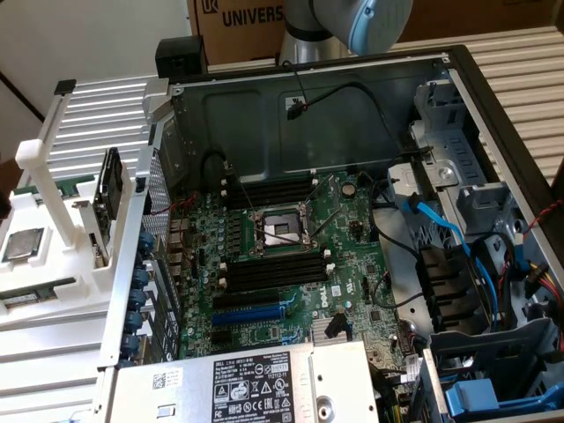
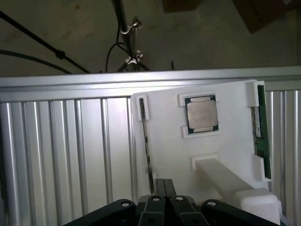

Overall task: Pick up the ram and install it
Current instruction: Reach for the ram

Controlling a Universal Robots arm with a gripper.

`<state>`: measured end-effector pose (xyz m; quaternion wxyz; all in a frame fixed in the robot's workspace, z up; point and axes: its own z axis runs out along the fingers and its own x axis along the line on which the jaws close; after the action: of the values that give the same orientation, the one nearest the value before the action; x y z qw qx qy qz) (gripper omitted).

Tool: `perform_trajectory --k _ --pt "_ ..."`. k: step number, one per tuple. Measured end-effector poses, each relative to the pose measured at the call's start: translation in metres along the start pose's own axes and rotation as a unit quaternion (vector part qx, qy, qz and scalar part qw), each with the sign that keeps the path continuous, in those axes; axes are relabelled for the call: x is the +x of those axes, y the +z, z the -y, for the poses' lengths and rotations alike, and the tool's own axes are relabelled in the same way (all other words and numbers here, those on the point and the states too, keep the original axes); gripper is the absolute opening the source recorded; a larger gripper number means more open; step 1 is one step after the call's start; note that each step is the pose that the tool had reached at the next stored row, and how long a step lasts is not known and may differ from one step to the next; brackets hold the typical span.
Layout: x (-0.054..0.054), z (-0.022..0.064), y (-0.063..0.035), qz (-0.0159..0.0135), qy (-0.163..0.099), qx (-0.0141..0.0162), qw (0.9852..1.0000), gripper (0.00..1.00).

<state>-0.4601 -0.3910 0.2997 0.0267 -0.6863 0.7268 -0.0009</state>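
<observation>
A white holder (image 2: 221, 155) lies on a ribbed metal table (image 2: 70, 150). A long dark-green ram stick (image 2: 261, 136) lies flat in a groove along one edge of the holder, and shows again at the exterior view's left as the far ram stick (image 1: 35, 293). A second thin dark stick (image 2: 147, 146) stands on edge in another groove and appears as the near ram stick there. My gripper (image 2: 164, 183) hangs above the holder, shut and empty, its tips close to one end of the upright stick. The arm (image 1: 352, 22) reaches in from the top.
A square silver processor (image 2: 202, 114) sits in a pocket of the holder. The open computer case (image 1: 458, 79) holds the motherboard (image 1: 352, 264) with empty black slots (image 1: 273, 269) on both sides of the socket (image 1: 278, 231). Blue cables (image 1: 441, 229) and drive bays fill its right.
</observation>
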Motion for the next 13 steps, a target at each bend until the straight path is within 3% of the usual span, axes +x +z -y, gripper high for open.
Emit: perform_trajectory --k 7,9,13 --pt "0.004 -0.0005 0.0123 0.0013 -0.011 -0.0012 0.9999 0.10" --pt "0.004 -0.0006 0.0160 0.0012 -0.012 -0.0029 0.9999 0.10" --pt "0.007 -0.0008 0.0226 0.0010 -0.013 -0.0091 0.9999 0.10"
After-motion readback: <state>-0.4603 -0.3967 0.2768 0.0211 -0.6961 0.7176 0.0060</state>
